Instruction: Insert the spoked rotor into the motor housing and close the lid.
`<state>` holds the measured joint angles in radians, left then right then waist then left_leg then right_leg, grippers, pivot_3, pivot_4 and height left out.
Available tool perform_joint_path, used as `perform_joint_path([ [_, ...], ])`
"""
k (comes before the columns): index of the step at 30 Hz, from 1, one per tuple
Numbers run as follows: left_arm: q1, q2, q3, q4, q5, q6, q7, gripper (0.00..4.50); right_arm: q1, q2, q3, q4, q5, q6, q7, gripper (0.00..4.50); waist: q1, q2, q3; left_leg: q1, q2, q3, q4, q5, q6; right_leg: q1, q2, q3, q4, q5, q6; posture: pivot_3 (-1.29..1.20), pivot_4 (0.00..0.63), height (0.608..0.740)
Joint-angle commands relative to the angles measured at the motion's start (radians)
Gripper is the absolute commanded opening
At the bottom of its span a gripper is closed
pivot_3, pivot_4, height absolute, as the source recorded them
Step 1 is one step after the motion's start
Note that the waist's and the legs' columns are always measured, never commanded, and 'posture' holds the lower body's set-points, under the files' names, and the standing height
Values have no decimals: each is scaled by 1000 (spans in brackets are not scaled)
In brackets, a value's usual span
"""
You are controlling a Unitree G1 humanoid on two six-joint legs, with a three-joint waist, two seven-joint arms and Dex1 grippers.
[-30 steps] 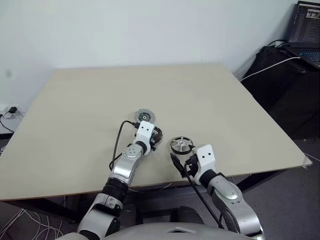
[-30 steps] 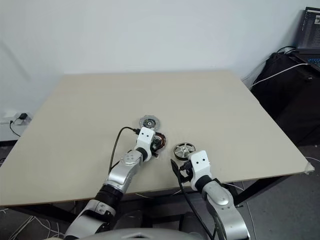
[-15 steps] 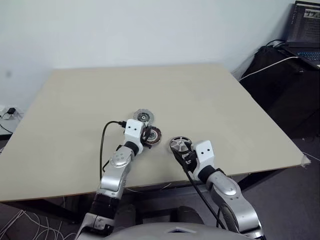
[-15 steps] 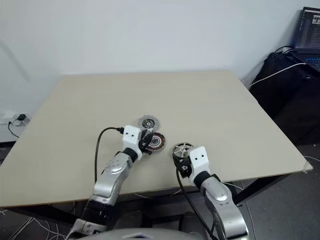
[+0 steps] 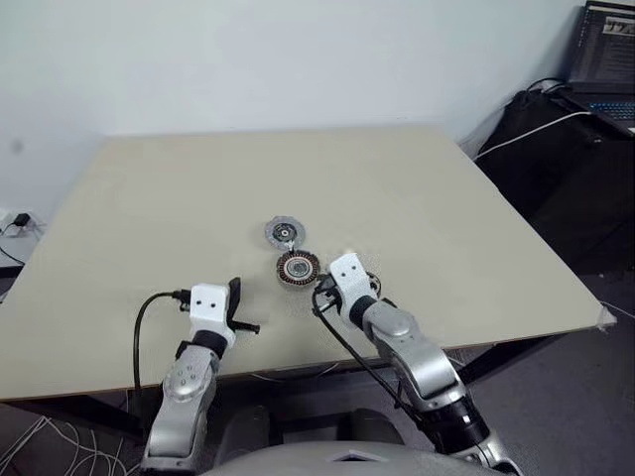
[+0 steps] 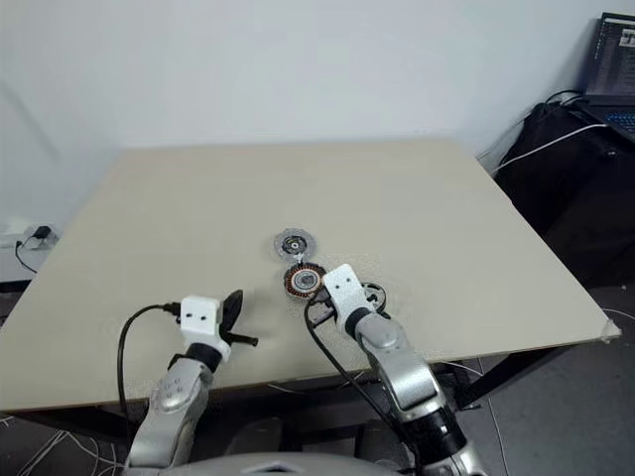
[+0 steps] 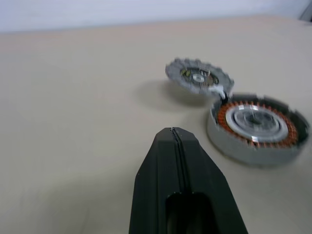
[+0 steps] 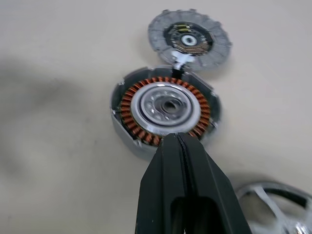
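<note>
Although the right arm covers most of it in the head views, the spoked rotor (image 8: 273, 204) shows part of its rim beside the right gripper (image 8: 178, 139), cut off at the frame edge. Both grippers have fingers pressed together, empty. The right tip sits just before the motor housing (image 8: 165, 109); its lid (image 8: 189, 39) lies open beyond. The left gripper (image 7: 174, 132) stands apart.
</note>
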<state>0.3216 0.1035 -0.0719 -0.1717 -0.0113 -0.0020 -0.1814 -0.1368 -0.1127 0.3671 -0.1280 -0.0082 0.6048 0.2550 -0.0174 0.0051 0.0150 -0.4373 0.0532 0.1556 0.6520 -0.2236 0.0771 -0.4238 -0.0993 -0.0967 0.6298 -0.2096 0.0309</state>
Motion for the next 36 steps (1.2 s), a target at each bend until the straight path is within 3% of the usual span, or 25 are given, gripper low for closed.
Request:
perform_joint_path([
  [1,28,26,-30,-49,2,-42,-41,0,-65,16,7,58,-21,-14,4,18,-2,0,0,-1,0,0,0,0,0,-1,0,0,0,0,0,0,0,740],
  [16,47,30,-115,-106,-22,22,-92,0,-241,71,-17,338,-61,-106,-13,18,-13,2,0,-2,0,2,-2,1,-1,-4,2,1,1,0,0,0,0,740],
  [36,37,23,-133,-138,-15,61,-73,0,-295,100,-26,464,-86,-176,14,18,-20,3,0,-2,0,4,-2,1,-2,-4,3,1,3,0,0,0,0,740],
])
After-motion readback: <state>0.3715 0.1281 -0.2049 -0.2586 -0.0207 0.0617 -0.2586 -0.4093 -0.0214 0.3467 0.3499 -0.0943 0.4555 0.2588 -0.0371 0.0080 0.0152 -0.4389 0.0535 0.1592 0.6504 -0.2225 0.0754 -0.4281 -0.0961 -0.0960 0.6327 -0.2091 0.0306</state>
